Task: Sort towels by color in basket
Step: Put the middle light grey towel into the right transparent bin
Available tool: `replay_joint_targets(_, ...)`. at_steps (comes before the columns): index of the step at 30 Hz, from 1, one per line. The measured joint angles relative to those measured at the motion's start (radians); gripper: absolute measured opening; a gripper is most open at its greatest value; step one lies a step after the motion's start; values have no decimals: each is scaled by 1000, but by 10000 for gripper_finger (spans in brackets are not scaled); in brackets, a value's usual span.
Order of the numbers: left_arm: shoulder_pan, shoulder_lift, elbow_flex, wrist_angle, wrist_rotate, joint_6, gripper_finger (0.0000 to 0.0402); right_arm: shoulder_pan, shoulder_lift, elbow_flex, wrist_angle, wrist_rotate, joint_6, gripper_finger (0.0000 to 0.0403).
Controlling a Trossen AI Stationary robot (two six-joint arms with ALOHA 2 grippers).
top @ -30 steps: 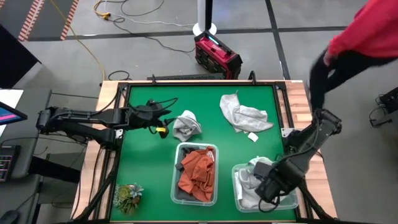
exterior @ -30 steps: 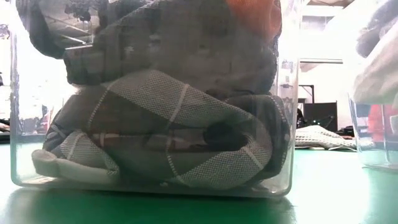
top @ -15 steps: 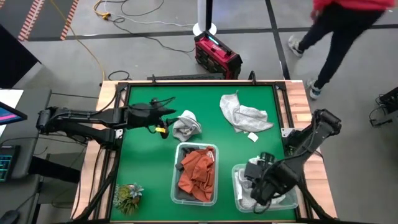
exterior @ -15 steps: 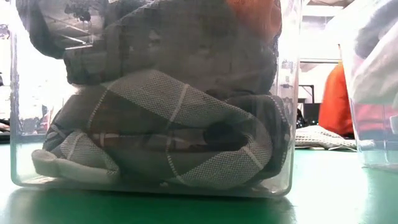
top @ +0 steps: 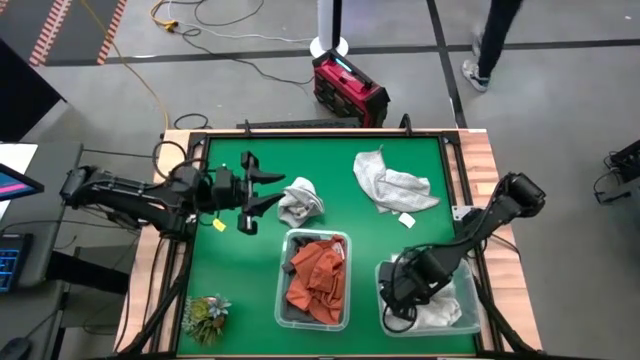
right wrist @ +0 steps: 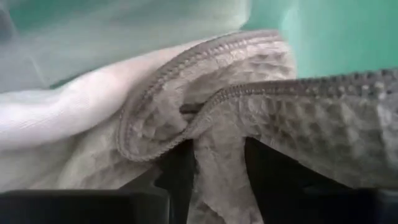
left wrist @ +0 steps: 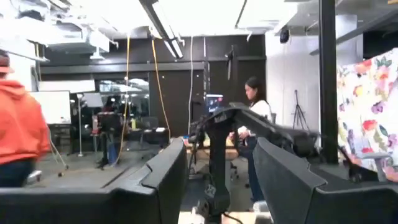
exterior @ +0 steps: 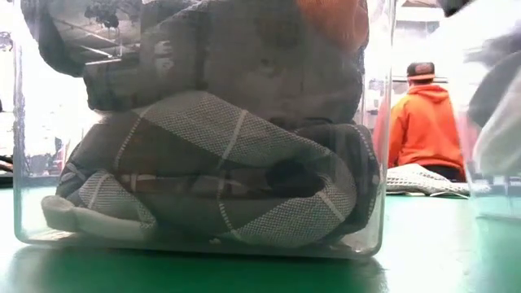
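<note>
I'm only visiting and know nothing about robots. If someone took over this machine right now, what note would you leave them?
Left gripper: jaws open, raised well above the crumpled grey towel.
Right gripper: down inside the right bin, on the pale towels.
Done: rust-orange towels are in the middle bin, pale ones in the right bin.
Left: the crumpled grey towel and the light towel lie loose on the green mat.

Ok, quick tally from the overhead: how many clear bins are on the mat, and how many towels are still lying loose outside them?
Clear plastic bins: 2, middle one with rust-orange cloth, right one with pale cloth.
Loose towels on the green mat: 2, small crumpled grey towel and larger light grey towel.
Total: 4
</note>
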Motion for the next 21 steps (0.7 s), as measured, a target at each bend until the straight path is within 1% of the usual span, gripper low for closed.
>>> replay_joint_targets(4,-45,14,0,20,51,53,178,7,-2,101,-106,-10,41,172)
replay_joint_targets(7,-97,41,0,62,54,119,178,15,-2,178,-173,-10,46,172)
replay_joint_targets(9,-135,63,0,79,37,171,178,16,-2,235,-222,-10,68,172)
replay_joint_targets(11,-175,87,0,84,-18,228,178,16,-2,284,-266,-5,82,172)
replay_joint_targets(12,-192,99,0,84,-66,253,178,17,-2,305,-292,8,84,172)
replay_joint_targets(15,-223,126,0,133,-177,319,178,18,-3,350,-389,75,87,172)
replay_joint_targets(17,-227,126,0,137,-215,335,178,19,-4,354,-424,166,88,172)
replay_joint_targets(19,-227,121,0,117,-236,335,178,31,-4,338,-416,261,87,172)
replay_joint_targets(21,-228,115,0,85,-264,335,178,41,7,313,-415,278,78,172)
